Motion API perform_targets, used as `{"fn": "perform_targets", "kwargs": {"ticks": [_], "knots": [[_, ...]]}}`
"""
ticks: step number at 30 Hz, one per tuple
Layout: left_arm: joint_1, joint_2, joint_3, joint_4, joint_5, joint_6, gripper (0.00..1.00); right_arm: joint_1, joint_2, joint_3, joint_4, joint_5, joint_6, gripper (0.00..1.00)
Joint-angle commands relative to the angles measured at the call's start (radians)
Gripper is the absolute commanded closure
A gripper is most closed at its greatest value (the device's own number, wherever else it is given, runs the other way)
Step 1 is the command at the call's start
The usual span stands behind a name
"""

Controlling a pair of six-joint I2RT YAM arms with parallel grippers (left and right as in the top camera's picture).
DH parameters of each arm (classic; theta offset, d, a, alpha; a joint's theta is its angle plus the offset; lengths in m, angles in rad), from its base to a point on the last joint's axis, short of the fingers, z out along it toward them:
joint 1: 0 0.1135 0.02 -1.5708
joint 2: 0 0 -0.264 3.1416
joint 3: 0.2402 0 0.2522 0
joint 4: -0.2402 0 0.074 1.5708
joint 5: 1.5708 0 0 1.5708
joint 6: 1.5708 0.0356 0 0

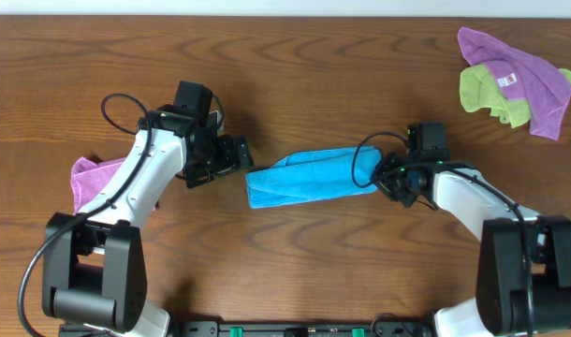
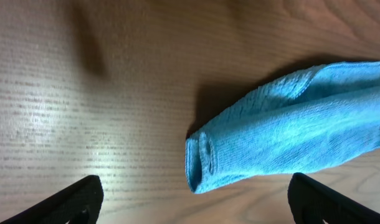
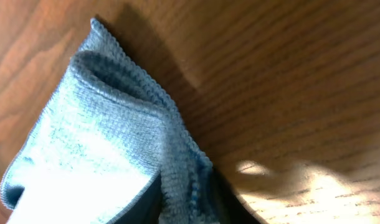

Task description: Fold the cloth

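near the middle of the brown wooden table (image 1: 295, 75), between the two arms: the bright sky-blue soft cloth (image 1: 304, 178), already doubled into a long narrow band, running left to right at a slight tilt, layers a little uneven at the rounded left end.

left gripper (image 1: 241, 155): wide open and empty, hanging just beside the band's left end, apart from it. in the left wrist view, black fingers (image 2: 71, 200) spread out to the frame's lower corners, nothing between them.

right gripper (image 1: 384, 180): drawn in narrow on the band's right end, a ridge of blue fold pinched between dark jaws in the right wrist view.

step in hand, by the look of it: taking hold for a second fold, end over end. next, probably: lift the pinched end, carry it across to the left end, lay edge on edge without letting the layers slide. left gripper free to steady the far end.

well apart, to be left alone: crumpled purple cloth (image 1: 524, 70) over yellow-green cloth (image 1: 482, 94) at the far right; pink-purple cloth (image 1: 87, 176) beside the left arm.
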Motion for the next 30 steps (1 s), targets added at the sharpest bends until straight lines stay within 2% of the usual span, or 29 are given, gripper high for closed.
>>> {"fn": "perform_targets", "kwargs": {"ticks": [1,2,6,9,12,15,17,19,25,30], "knots": [[0.006,0.011,0.025,0.008,0.005,0.021,0.02,0.017,0.02,0.001,0.006,0.017,-0.003,0.95],[0.006,0.011,0.025,0.016,0.019,0.021,0.02,0.016,0.02,0.001,0.008,0.018,-0.003,0.99],[-0.019,0.011,0.025,0.079,0.046,0.016,0.04,0.016,0.02,0.001,0.01,0.018,-0.003,0.99],[-0.048,0.011,0.025,0.112,0.045,0.0,0.12,0.016,0.02,0.001,0.009,0.018,-0.003,0.99],[-0.072,0.011,0.025,0.127,0.046,-0.016,0.31,0.016,0.02,0.001,0.009,0.017,-0.003,0.99],[-0.092,0.011,0.025,0.129,0.046,-0.048,0.67,0.016,0.02,0.001,0.009,0.018,-0.003,0.99],[-0.101,0.011,0.025,0.129,0.046,-0.072,0.83,0.016,0.02,0.001,0.009,0.018,-0.003,0.99],[-0.104,0.011,0.025,0.13,0.045,-0.104,0.94,0.016,0.02,0.001,0.009,0.018,-0.003,0.99],[-0.121,0.011,0.025,0.136,0.076,-0.151,0.94,0.016,0.02,0.001,0.009,0.017,-0.003,0.99],[-0.175,0.012,0.025,0.14,0.027,-0.171,0.94,0.017,0.02,0.001,0.009,0.017,-0.003,0.99]]}}
